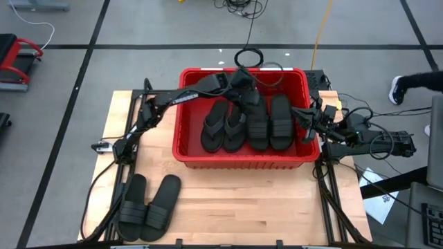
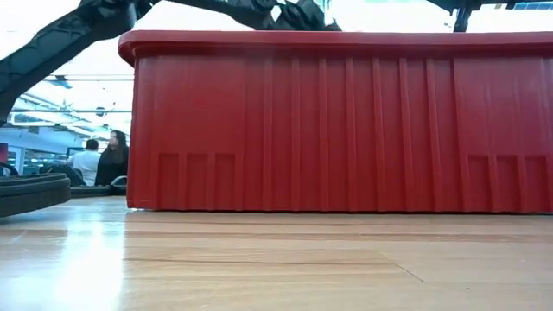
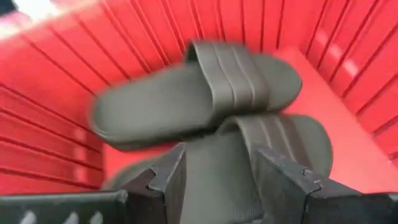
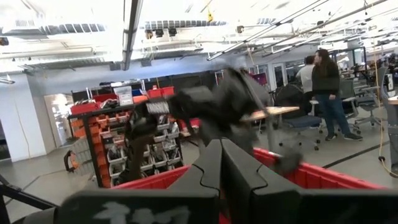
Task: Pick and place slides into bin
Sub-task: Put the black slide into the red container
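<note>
Ribbed-strap rubber slides point(image 1: 268, 122) fill ribbed red bin point(image 1: 239, 160).

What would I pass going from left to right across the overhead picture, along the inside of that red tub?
Inside the bright red ribbed plastic bin: a black rubber thong flip-flop → a second black thong flip-flop → a black rubber slide with a wide ribbed strap → another black wide-strap slide.
</note>
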Available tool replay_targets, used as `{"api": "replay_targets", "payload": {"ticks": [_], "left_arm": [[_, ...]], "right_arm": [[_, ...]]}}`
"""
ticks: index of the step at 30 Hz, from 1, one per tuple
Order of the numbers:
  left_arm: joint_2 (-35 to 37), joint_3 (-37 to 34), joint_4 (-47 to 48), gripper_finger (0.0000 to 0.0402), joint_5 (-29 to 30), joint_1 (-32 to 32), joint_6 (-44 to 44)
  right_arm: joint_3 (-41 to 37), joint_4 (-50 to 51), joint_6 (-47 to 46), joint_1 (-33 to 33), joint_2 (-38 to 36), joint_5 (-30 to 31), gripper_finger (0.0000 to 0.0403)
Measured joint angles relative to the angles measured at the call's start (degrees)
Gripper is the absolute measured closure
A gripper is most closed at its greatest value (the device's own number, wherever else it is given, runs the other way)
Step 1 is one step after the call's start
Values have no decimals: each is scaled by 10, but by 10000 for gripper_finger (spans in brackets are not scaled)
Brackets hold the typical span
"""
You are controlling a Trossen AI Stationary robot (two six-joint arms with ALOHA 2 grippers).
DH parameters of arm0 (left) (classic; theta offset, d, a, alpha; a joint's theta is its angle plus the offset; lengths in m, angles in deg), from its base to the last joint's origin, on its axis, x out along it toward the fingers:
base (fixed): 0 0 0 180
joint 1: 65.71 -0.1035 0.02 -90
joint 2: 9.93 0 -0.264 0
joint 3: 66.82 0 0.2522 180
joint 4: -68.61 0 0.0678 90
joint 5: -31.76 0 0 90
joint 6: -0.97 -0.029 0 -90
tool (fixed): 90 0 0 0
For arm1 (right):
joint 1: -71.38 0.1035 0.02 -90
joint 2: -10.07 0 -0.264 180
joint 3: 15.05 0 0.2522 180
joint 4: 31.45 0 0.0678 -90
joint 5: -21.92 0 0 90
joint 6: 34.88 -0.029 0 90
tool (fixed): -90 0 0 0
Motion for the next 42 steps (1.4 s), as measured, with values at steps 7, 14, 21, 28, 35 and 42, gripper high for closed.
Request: {"api": "replay_targets", "payload": {"ticks": [7,14,21,28,35,42], "left_arm": [[139,0,2,262,46,11,-34],[291,1,2,389,-122,3,-30],[368,1,38,400,-45,95,34],[360,-41,197,401,-58,162,70],[430,-249,167,401,-213,146,27],[599,-477,21,402,-225,95,52]], "right_arm": [[0,16,3,0,0,0,403],[0,6,54,0,-1,-75,403],[22,-6,90,0,5,-185,403],[106,71,138,0,69,-241,403],[127,58,85,1,95,-213,403],[93,58,22,42,98,-143,403]]}}
